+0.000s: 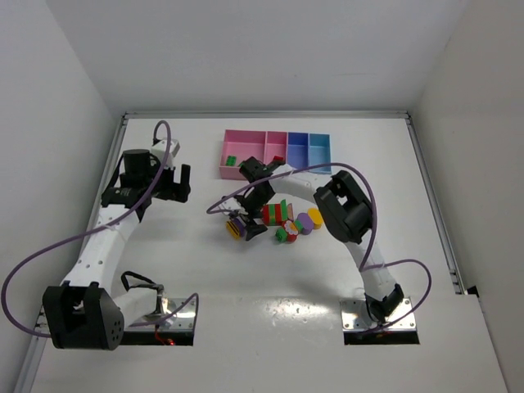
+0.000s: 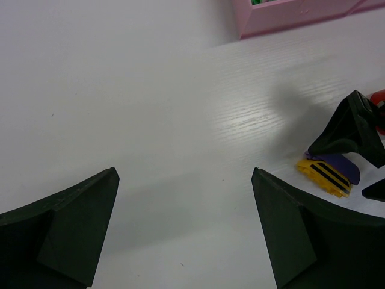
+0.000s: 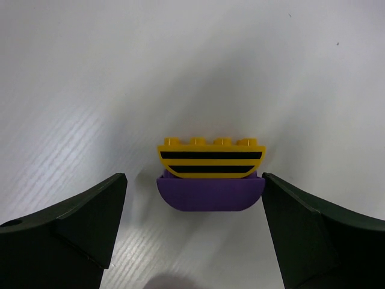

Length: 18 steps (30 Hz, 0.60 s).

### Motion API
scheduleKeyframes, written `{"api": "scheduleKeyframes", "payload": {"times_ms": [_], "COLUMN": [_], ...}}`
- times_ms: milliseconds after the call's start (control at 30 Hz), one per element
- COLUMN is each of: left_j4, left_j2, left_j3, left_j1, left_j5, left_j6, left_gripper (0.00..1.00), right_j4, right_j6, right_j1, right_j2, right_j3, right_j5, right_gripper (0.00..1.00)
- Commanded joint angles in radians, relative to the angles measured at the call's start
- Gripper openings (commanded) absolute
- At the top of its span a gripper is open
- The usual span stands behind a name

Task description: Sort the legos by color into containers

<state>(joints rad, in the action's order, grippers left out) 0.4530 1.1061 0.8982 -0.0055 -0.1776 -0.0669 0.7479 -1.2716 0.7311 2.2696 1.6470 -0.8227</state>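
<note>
Two pairs of jaws stand apart: our right gripper (image 3: 194, 178) brackets a yellow-and-purple lego (image 3: 210, 180) near the table's (image 1: 205, 270) middle (more legos (image 1: 278, 214) just beside it), our left gripper (image 2: 184, 173) hovers toward the left edge, and the containers (image 1: 277, 133) sit near the far edge.

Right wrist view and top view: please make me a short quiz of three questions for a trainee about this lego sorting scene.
1. True or false: the right end effector is shut on the yellow-purple stack.
2. Which colour is the lego in the wide pink bin? A green, B orange, C purple.
3. Which is nearer the pile, the left end effector or the right one?
Key: 1 false, it stands open around the stack. 2 A. 3 the right one.
</note>
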Motion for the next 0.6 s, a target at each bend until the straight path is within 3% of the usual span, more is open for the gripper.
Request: {"api": "scheduleKeyframes", "payload": {"times_ms": [0,100,200,433,500,533,567], "left_j4": [-0.04,-0.04,-0.04,-0.04,-0.04,-0.04,-0.04], "left_j2": [0.006,0.006,0.006,-0.003,-0.003,-0.003,-0.012], "left_j3": [0.016,0.016,0.016,0.007,0.007,0.007,0.007], "left_j1": [0.01,0.01,0.01,0.01,0.01,0.01,0.01], "left_j5": [-0.02,-0.02,-0.02,-0.04,-0.098,-0.13,-0.214], "left_j6": [0.004,0.004,0.004,0.013,0.013,0.022,0.032], "left_gripper": [1.0,1.0,1.0,1.0,0.96,0.95,0.95], "right_j4": [0.033,0.033,0.033,0.042,0.063,0.064,0.064], "right_j6": [-0.04,-0.04,-0.04,-0.04,-0.028,-0.015,0.006], "right_j1": [0.01,0.019,0.019,0.019,0.01,0.01,-0.011], "right_j2": [0.008,0.018,0.018,0.027,0.027,0.018,0.008], "right_j3": [0.053,0.053,0.062,0.062,0.083,0.083,0.092], "right_j5": [-0.041,-0.032,-0.032,0.0,0.01,0.01,0.02], "right_gripper": [0.91,0.9,0.81,0.43,0.35,0.24,0.18]}}
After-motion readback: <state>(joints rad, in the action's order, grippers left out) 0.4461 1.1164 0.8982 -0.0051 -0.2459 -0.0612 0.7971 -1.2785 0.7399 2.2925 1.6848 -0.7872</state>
